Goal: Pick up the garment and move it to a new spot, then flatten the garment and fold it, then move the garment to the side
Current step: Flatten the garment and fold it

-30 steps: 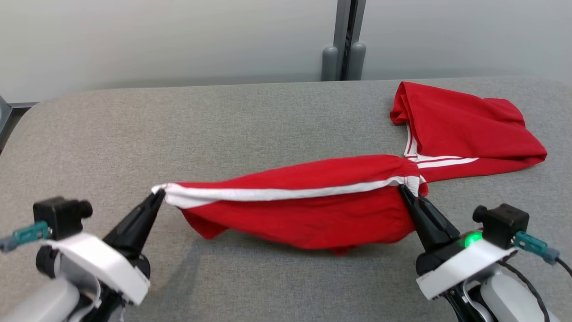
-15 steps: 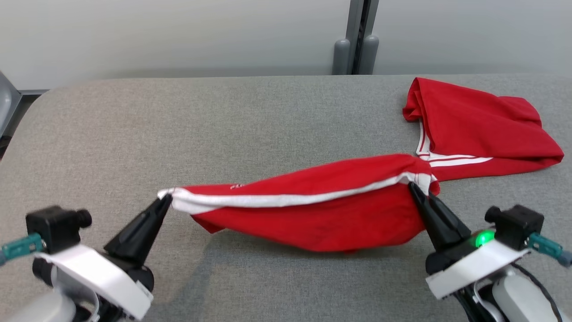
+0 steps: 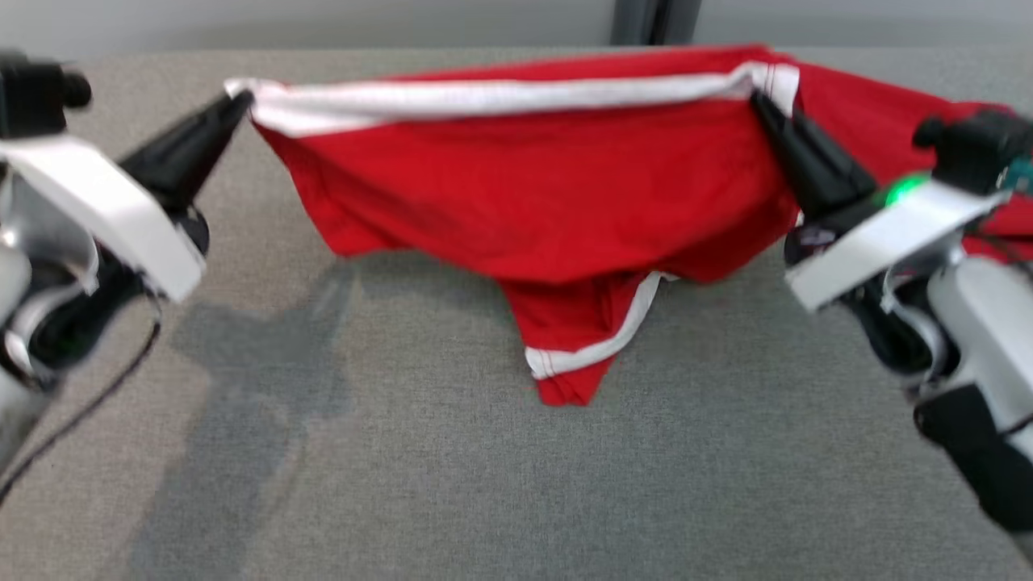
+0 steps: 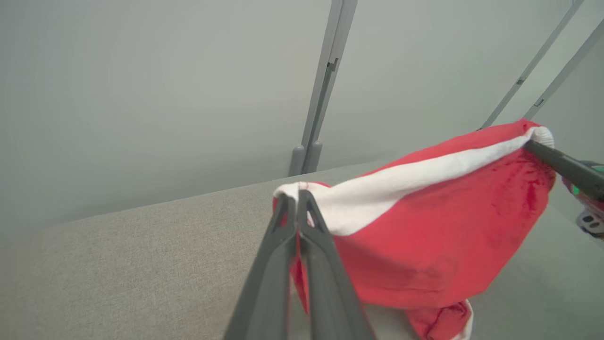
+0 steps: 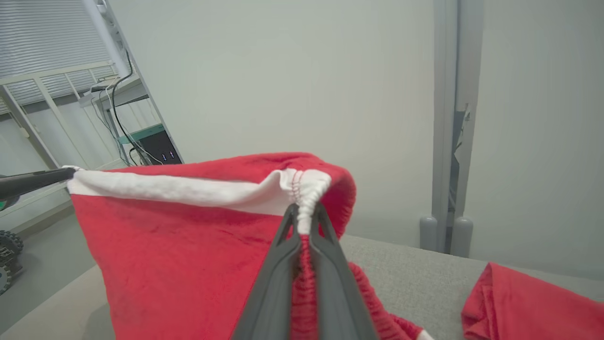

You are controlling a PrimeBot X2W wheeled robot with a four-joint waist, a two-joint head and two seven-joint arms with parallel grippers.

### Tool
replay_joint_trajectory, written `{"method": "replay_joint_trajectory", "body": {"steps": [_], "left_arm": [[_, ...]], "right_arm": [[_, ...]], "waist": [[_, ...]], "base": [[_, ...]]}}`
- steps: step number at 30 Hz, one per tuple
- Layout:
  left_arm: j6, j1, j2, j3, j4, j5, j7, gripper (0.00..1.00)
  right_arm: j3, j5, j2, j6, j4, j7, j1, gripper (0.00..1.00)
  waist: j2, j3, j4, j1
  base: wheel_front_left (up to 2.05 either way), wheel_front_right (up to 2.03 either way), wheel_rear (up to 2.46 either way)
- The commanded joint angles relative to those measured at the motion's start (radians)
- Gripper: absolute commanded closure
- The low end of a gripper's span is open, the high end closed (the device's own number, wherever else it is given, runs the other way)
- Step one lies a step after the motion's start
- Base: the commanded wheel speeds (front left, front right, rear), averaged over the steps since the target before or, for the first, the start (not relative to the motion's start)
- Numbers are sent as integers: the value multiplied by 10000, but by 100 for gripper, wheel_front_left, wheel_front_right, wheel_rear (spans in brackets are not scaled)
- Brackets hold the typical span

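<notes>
The garment [image 3: 549,186] is a pair of red shorts with a white side stripe, hanging stretched between my two grippers above the grey table [image 3: 403,452]. My left gripper [image 3: 238,101] is shut on the stripe's left end, as the left wrist view shows close up [image 4: 297,196]. My right gripper [image 3: 759,97] is shut on the gathered right end [image 5: 304,212]. A red leg with a white hem [image 3: 577,363] dangles from the middle, its tip at or just above the table. The cloth [image 5: 179,245] between my grippers hangs in a taut sheet.
More red cloth [image 5: 533,302] lies on the table beyond my right gripper; I cannot tell whether it joins the held piece. A grey post [image 4: 325,85] stands against the pale wall behind the table. A rack with cables [image 5: 132,123] stands off to the left.
Both grippers have risen and lifted the striped side well off the table. The shorts now hang in the air with one leg dangling. The head camera has also shifted.
</notes>
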Motion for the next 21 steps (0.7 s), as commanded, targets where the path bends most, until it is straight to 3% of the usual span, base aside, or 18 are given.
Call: {"method": "replay_joint_trajectory", "body": {"steps": [1,6,11,21], "left_arm": [[-263,-739,-229,23,653,85,256,100],[-813,-2874,-984,114,2385,-26,1035,100],[-986,-4727,-1417,216,3638,150,1384,100],[-1060,-8325,-2243,307,5836,1070,-257,100]], "right_arm": [[156,382,-123,7,271,187,-786,100],[641,1453,-188,7,1105,683,-3247,100],[938,2076,-115,7,1743,816,-5227,100],[1355,2536,132,7,3184,-1032,-8908,100]], "waist": [[0,655,-8,0],[0,1745,11,0],[0,2747,140,0],[0,3994,481,0]], "base": [[0,0,0],[0,0,0],[0,0,0],[0,0,0]]}}
